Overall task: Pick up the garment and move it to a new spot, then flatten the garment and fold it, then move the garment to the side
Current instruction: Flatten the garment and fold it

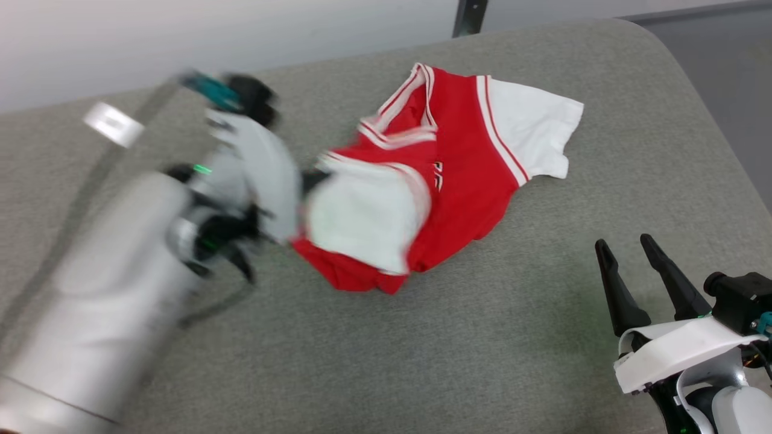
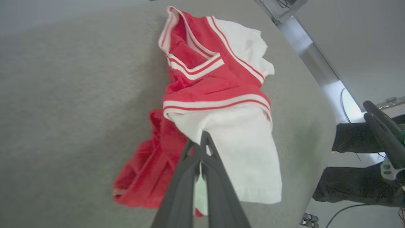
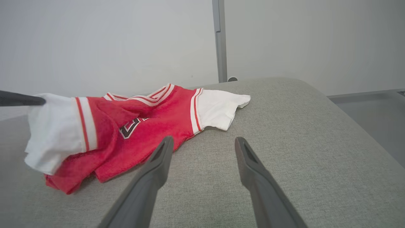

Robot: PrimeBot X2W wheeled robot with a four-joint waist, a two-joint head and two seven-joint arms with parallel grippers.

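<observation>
Your left jaws pinch only the white sleeve [image 2: 240,148] of the shirt [image 2: 218,85]; a quick pull could slip it. Meanwhile your right jaws stand wide.

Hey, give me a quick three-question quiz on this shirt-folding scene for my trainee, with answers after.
1. True or false: the right tool is shut on the garment.
2. The left tool pinches which part? A) striped collar B) white sleeve C) red hem
3. Short answer: is the garment lying flat yet?
Key: 1 false, it is open and apart from it. 2 B. 3 No, it is bunched up.
</observation>
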